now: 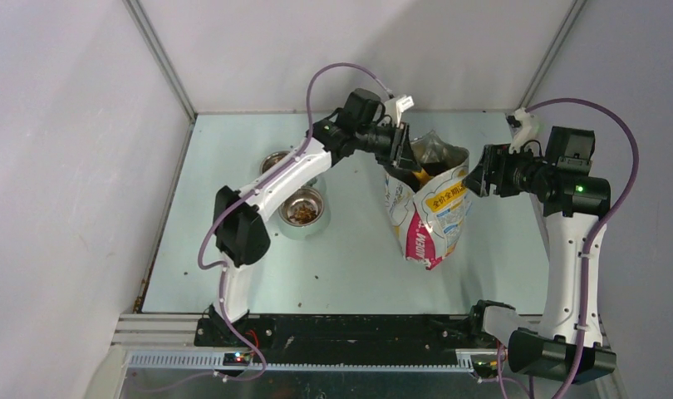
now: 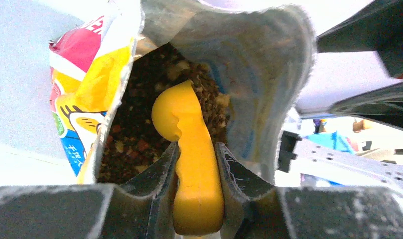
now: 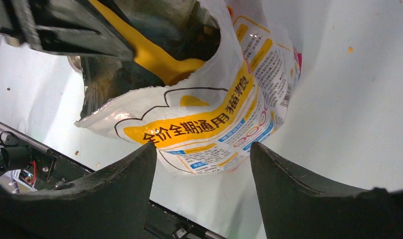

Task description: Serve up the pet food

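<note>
Pet food (image 2: 135,144), dark-brown dry kibble, sits in open printed foil bag (image 1: 429,218); left gripper (image 2: 197,149) clamps yellow plastic scoop (image 2: 179,114), apparently scooping, right gripper (image 3: 202,154) agape at bag's 3 o'clock; next likely needs level lift to round steel bowl (image 1: 304,229), 9 o'clock.

Bright, even light from above, faint shadows on the table (image 1: 350,258); wrist views glare white, slightly soft.

The bag (image 1: 429,218) stands mid worktop (image 1: 350,258), bowls (image 1: 304,208) to its left; scoop (image 2: 189,144) in the pet food (image 2: 135,144) inside; my right end effector (image 1: 474,181) just right.
</note>
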Controlling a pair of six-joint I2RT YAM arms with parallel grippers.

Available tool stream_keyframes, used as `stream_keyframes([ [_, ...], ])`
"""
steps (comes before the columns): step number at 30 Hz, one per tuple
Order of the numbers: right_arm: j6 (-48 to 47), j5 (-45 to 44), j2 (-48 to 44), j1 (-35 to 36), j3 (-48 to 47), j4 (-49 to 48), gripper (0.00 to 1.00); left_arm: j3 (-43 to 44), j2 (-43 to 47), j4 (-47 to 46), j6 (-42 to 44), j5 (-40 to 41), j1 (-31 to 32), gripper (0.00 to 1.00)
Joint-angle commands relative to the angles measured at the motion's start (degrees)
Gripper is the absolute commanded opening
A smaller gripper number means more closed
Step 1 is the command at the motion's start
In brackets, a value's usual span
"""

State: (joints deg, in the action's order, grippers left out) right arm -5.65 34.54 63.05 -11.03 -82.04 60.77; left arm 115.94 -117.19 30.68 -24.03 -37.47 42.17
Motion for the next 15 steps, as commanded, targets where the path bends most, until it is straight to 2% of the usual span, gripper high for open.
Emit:
stream_keyframes([
  [1,-2.11,-2.17,1.22,-0.4,-3.32,1.91,0.72,0.97,6.08,-5.7,-8.48,-5.69,-2.31,0.0],
  [8,-4.05,-4.16,3.61,-0.4,-5.56,2.63,0.72,-0.15,6.69,-11.11,-15.04,-6.9,-5.7,0.0],
  [15,-5.65,-6.49,3.68,-0.45,-5.4,3.03,0.71,-5.89,6.85,-19.22,-26.04,-10.11,-10.16,0.0],
])
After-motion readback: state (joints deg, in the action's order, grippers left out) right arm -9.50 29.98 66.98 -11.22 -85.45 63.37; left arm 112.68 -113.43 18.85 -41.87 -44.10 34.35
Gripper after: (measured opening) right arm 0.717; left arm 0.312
